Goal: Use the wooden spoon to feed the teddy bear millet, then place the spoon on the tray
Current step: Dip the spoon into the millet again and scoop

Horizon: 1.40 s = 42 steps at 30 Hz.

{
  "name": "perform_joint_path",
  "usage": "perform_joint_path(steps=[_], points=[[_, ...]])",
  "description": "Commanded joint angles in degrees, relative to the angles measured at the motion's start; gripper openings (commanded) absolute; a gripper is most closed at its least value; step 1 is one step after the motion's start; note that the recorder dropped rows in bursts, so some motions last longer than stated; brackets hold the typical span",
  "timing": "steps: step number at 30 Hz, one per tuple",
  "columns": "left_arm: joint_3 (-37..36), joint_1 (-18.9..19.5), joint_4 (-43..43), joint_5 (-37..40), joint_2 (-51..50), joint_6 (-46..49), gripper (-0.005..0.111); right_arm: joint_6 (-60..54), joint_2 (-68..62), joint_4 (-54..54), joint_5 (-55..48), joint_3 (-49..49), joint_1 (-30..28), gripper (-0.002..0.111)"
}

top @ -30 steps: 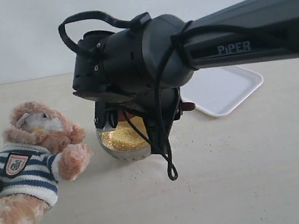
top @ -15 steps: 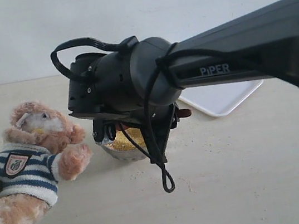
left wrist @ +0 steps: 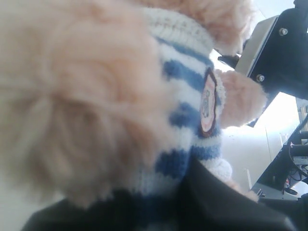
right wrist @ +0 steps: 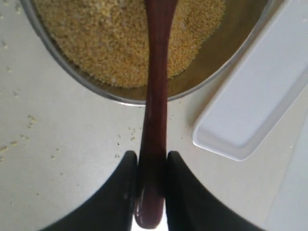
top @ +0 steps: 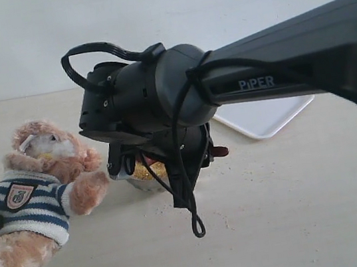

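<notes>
While the right gripper (right wrist: 150,163) pinches the wooden spoon (right wrist: 155,96) by its handle end, fingers closed snug on it, I see the spoon reaching across the steel bowl's (right wrist: 231,53) rim over the millet (right wrist: 96,43). The tray (right wrist: 260,106) sits just beside the bowl and the teddy bear (top: 36,195) lies near. The left gripper is nearly closed, holding the teddy bear.

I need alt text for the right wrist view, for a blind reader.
The right gripper clamps the handle of a dark wooden spoon, which reaches over yellow millet in a steel bowl. A white tray lies beside the bowl, and stray grains dot the pale table.
</notes>
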State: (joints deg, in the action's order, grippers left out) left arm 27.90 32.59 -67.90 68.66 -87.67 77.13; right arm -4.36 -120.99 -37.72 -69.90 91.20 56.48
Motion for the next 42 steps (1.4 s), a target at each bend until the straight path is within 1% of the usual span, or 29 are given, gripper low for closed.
perform_joint_path(steps=[1, 4, 7, 15, 20, 30, 34, 42], points=[[-0.2, 0.3, -0.6, 1.3, 0.5, 0.4, 0.007, -0.2, 0.2, 1.4, -0.1, 0.2, 0.0, 0.011], [-0.2, 0.3, -0.6, 1.3, 0.5, 0.4, 0.007, -0.2, 0.2, 2.6, -0.1, 0.2, -0.1, 0.011], [-0.2, 0.3, -0.6, 1.3, 0.5, 0.4, 0.007, -0.2, 0.2, 5.5, -0.1, 0.2, -1.5, 0.011], [-0.2, 0.3, -0.6, 1.3, 0.5, 0.4, 0.007, -0.2, 0.3, 6.4, -0.1, 0.2, -2.3, 0.011], [-0.2, 0.3, -0.6, 1.3, 0.5, 0.4, 0.007, -0.2, 0.3, 10.2, -0.1, 0.3, -2.9, 0.011], [-0.2, 0.3, -0.6, 1.3, 0.5, 0.4, 0.007, -0.2, 0.4, 10.3, -0.1, 0.4, -3.5, 0.011], [-0.2, 0.3, -0.6, 1.3, 0.5, 0.4, 0.007, -0.2, 1.2, 7.9, -0.1, 0.4, -4.0, 0.011], [-0.2, 0.3, -0.6, 1.3, 0.5, 0.4, 0.007, -1.1, 2.4, -5.9, -0.1, 0.4, -4.0, 0.011]])
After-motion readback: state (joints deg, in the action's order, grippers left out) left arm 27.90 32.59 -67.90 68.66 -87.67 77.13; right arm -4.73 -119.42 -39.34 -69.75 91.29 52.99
